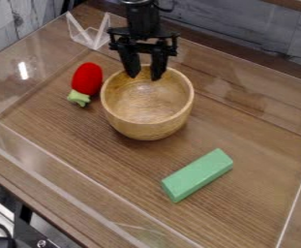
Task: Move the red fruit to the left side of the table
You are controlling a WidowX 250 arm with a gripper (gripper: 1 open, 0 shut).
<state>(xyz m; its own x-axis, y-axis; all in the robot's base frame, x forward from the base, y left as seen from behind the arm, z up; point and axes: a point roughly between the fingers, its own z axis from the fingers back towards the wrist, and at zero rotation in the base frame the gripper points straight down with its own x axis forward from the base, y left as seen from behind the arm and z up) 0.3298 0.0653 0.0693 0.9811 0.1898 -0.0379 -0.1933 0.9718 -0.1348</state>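
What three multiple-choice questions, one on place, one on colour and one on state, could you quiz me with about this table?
1. Where is the red fruit?
a) Inside the wooden bowl
b) Beside the wooden bowl
c) On top of the green block

2. What colour is the rectangular block?
a) Green
b) Yellow
c) Blue

3. How are the robot's fingers?
a) Pinching the red fruit
b) Pinching the block
c) Spread open

Key:
1: b, the red fruit lies on the tabletop, outside the rim of the wooden bowl.
2: a, the rectangular block is plainly green.
3: c, the fingers stand apart over the bowl's far edge, with nothing held between them.
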